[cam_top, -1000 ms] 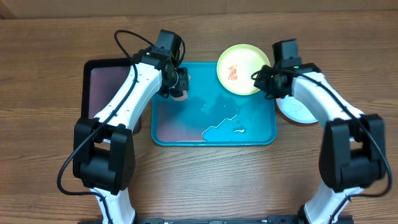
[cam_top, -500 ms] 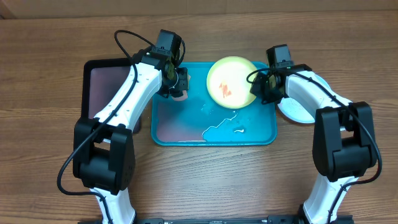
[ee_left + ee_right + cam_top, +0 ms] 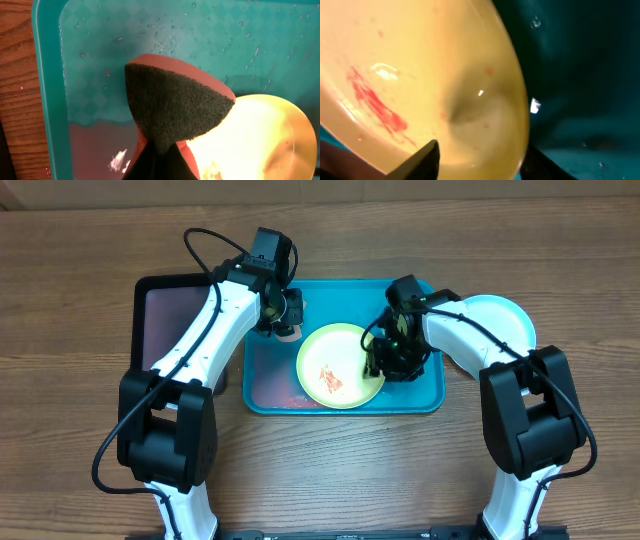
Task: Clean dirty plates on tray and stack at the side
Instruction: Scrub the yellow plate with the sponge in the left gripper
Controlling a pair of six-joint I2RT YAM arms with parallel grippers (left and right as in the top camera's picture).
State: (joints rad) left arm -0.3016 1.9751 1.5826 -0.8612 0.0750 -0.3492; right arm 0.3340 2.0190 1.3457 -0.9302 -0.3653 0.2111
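Observation:
The yellow-green plate (image 3: 335, 360) with a red smear lies in the turquoise tray (image 3: 262, 402), at its front middle. My right gripper (image 3: 383, 362) is opening at the plate's right rim; in the right wrist view the plate (image 3: 420, 65) fills the frame between the fingers (image 3: 480, 167). My left gripper (image 3: 285, 318) is shut on a sponge just above the tray's far left, up-left of the plate. In the left wrist view the sponge's dark face (image 3: 172, 107) hangs over the tray (image 3: 47, 100) beside the plate (image 3: 260, 140). A pale mint plate (image 3: 500, 315) lies right of the tray.
A black tray (image 3: 175, 315) lies against the turquoise tray's left side. Murky reddish water (image 3: 270, 385) pools in the turquoise tray's front left, also shown in the left wrist view (image 3: 97, 147). The table (image 3: 80, 400) is bare brown wood.
My right gripper has carried the yellow-green plate from the tray's far right corner down and left into the tray. The pale plate on the right is now uncovered. The left arm has not moved.

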